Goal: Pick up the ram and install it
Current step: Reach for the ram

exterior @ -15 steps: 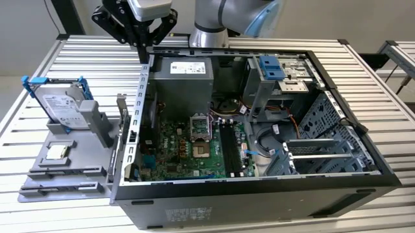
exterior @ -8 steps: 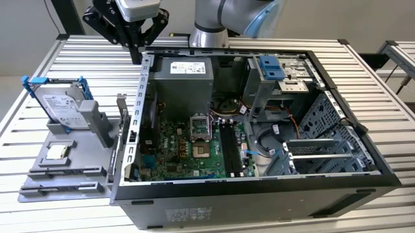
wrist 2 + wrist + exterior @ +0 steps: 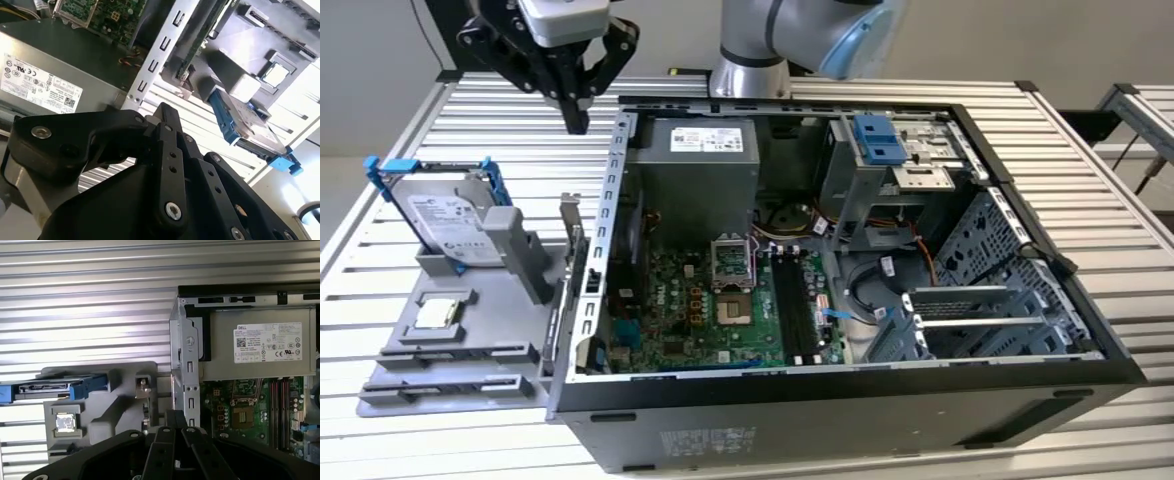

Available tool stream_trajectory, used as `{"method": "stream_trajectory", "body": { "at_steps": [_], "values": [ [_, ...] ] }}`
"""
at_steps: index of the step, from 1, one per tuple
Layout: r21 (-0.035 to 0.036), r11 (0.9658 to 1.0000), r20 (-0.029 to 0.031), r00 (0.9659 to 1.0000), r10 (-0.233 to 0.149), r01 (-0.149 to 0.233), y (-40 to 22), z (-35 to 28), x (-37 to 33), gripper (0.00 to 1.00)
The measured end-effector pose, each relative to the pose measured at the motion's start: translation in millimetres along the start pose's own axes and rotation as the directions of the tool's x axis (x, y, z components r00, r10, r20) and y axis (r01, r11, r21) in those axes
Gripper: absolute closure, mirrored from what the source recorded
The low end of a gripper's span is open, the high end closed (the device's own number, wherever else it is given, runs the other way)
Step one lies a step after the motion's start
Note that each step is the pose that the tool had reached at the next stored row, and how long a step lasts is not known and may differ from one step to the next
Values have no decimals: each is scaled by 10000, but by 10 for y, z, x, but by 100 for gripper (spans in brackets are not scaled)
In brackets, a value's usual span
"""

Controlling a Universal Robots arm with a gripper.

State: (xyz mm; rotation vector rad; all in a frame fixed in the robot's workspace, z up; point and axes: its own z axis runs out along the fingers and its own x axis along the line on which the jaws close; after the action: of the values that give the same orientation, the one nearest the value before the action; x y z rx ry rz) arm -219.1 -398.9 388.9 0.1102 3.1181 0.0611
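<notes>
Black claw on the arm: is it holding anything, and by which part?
Nothing is held. The black gripper has its jaws closed together with nothing between them, above the slatted metal table.

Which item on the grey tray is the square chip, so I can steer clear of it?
Look beside the open computer case, on the exterior view's left, where a grey tray lies. The chip lies flat in a recess there, small, square and silver, unlike the larger hard drive standing upright in its blue bracket.
</notes>
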Motion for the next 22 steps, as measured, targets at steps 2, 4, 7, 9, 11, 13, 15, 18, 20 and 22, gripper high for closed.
{"method": "stream_trajectory", "body": {
  "at_steps": [2, 4, 7, 9, 11, 13, 15, 18, 20, 22],
  "values": [
    [5, 10000, 0, 10000, 1, -1, -5, 3, 66, 100],
    [23, 10000, 2, 10000, -2, 2, -10, 7, 132, 100],
    [57, 10000, 4, 10000, -6, 5, -16, 13, 226, 100],
    [59, 10000, 4, 10000, -6, 6, -22, 15, 300, 100],
    [58, 10000, 4, 10000, -7, 6, -27, 17, 366, 100],
    [59, 10000, 4, 10000, -6, 6, -32, 21, 431, 100],
    [59, 10000, 4, 10000, -5, 5, -36, 25, 493, 100],
    [63, 10000, 3, 10000, -7, 7, -43, 32, 586, 100],
    [65, 10000, 1, 10000, -8, 8, -48, 39, 648, 100],
    [67, 10000, -4, 10000, -7, 7, -52, 45, 704, 100]
  ]
}}
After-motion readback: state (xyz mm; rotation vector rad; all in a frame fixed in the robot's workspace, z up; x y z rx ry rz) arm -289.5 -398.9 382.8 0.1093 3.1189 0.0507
